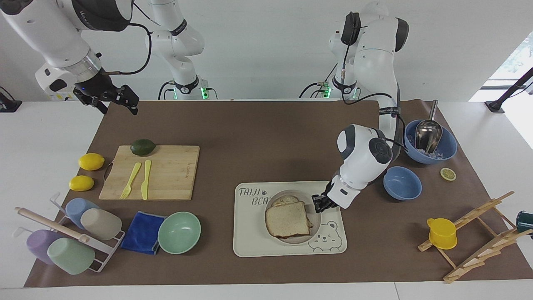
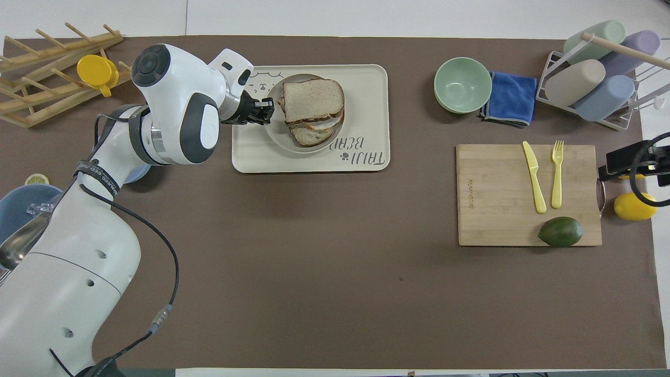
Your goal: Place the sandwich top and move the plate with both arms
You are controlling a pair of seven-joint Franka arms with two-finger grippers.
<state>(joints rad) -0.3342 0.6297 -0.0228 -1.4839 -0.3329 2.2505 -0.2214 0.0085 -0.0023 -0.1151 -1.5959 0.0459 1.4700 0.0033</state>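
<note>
The sandwich top (image 1: pixel 287 218) lies on the sandwich's lower layers on the plate (image 1: pixel 291 240). The plate is on or just above the bear tray (image 1: pixel 258 241); I cannot tell which. My left gripper (image 1: pixel 318 203) is starting to open at the plate's rim at the side toward the left arm's end. In the overhead view the left gripper (image 2: pixel 266 109) meets the plate (image 2: pixel 277 133) beside the sandwich top (image 2: pixel 313 99). My right gripper (image 1: pixel 118 109) waits, open and empty, high over the table corner at the right arm's end, also showing in the overhead view (image 2: pixel 623 163).
A cutting board (image 1: pixel 154 173) holds an avocado, a yellow fork and a knife; two lemons (image 1: pixel 90 161) lie beside it. A mint-green bowl (image 1: pixel 179 232), a blue cloth and a cup rack are farther out. Two blue bowls (image 1: pixel 402 182) and a wooden rack (image 1: pixel 474 233) are at the left arm's end.
</note>
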